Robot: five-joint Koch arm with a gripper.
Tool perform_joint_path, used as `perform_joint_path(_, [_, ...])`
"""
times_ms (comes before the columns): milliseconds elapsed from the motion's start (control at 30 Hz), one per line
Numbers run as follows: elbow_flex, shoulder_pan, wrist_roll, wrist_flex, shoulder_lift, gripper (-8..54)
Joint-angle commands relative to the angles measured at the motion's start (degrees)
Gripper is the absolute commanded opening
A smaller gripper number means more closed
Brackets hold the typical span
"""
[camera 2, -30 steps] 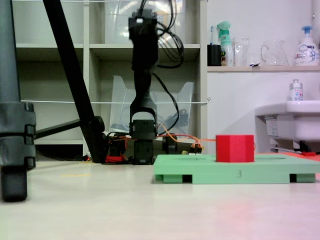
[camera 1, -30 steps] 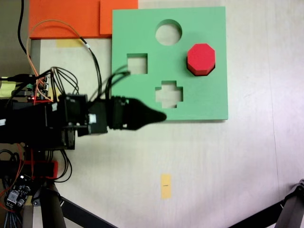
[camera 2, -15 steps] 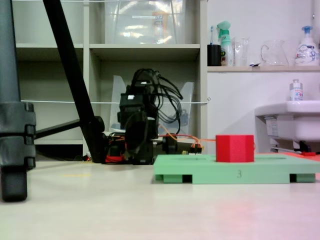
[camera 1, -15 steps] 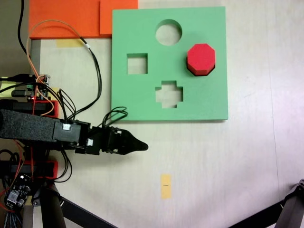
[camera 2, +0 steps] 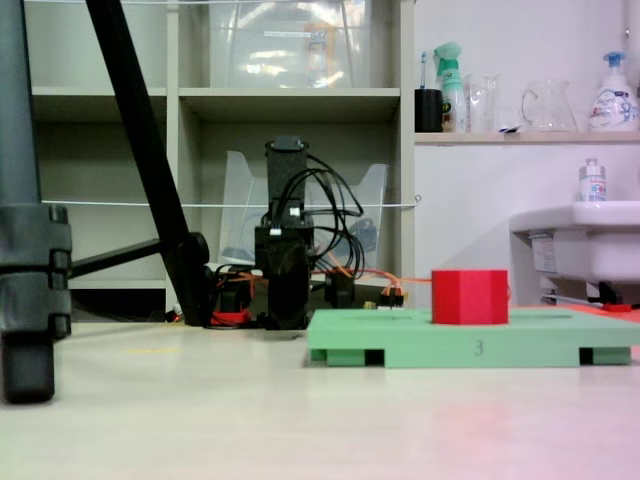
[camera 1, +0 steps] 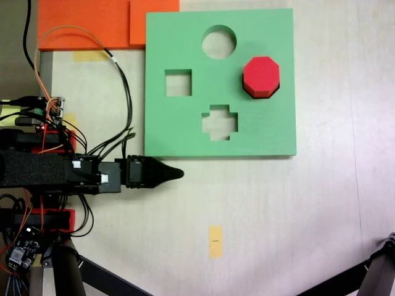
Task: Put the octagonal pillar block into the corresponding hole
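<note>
**Q:** Where does the bright red eight-sided foam block [camera 1: 261, 76] stand against the square green foam board [camera 1: 185, 123]?

**A:** On the board's right half as the top-down fixed view shows it, at the eight-sided cutout [camera 1: 276, 90], whose dark edge peeks out below and to the right of the block. The round cutout [camera 1: 219, 42] lies up and left of it, the cross-shaped one [camera 1: 220, 122] down and left. In the low fixed view the block [camera 2: 470, 296] rises well proud of the board's top [camera 2: 400, 335], so it looks seated in the hole but not sunk flush. How deep it goes cannot be told.

**Q:** And the arm's black gripper [camera 1: 176, 173]?

**A:** Off the board altogether, just below its lower left corner in the top-down view, lying low over the pale tabletop [camera 1: 284, 216]. Its jaws come to a single dark point with no gap between them, so it reads as closed and holding nothing.

**Q:** Which way does the block lie from that tip?

**A:** Up and to the right, across the board, with the cross-shaped cutout roughly between the two. The gripper's long axis runs left to right along the board's lower edge, so it points past the board rather than at the block. The block has no marked long axis; it stands upright.

**Q:** What does that suggest?

**A:** As a judgement, the placing seems done and the arm parked near its base.
</note>
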Motion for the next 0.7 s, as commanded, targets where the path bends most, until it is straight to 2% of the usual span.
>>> perform_joint_path(0, [4.1,-0.7,0.4,4.1,4.1,35.8])
perform_joint_path(667, [4.1,-0.4,0.4,6.9,4.1,35.1])
